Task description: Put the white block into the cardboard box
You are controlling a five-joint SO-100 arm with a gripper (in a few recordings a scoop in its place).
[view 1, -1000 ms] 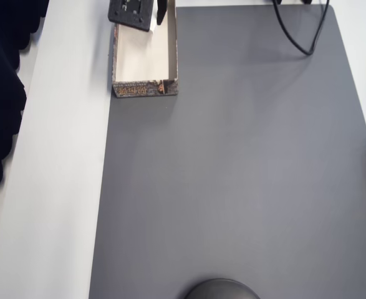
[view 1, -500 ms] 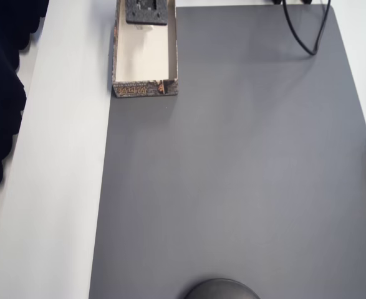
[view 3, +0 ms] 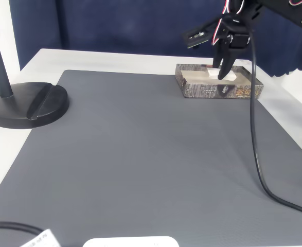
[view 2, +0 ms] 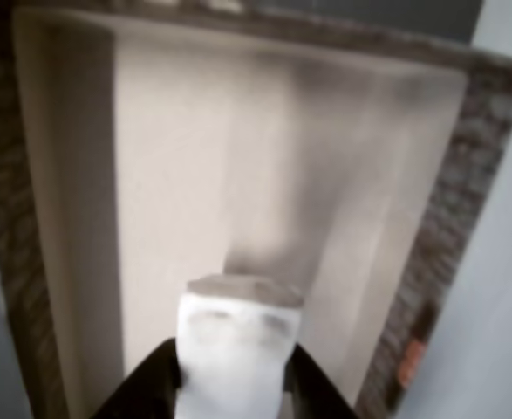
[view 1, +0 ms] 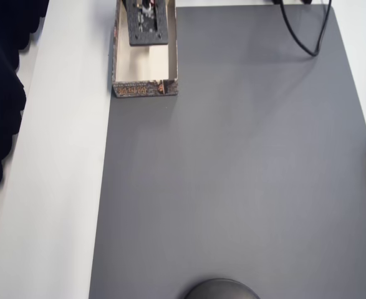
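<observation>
Fingers [view 2: 229,384] clamp the white block [view 2: 236,345] over the cardboard box [view 2: 465,175], now farther along it than before.

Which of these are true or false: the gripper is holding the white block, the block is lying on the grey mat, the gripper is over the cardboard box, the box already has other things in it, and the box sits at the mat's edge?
1. The gripper holds the white block. True: the block sits between the dark fingers.
2. The block lies on the grey mat. False: it is in the gripper, above the box's interior.
3. The gripper is over the cardboard box. True, in the overhead and fixed views.
4. The box already holds other things. False: the visible cream floor is bare.
5. The box sits at the mat's edge. True.
</observation>
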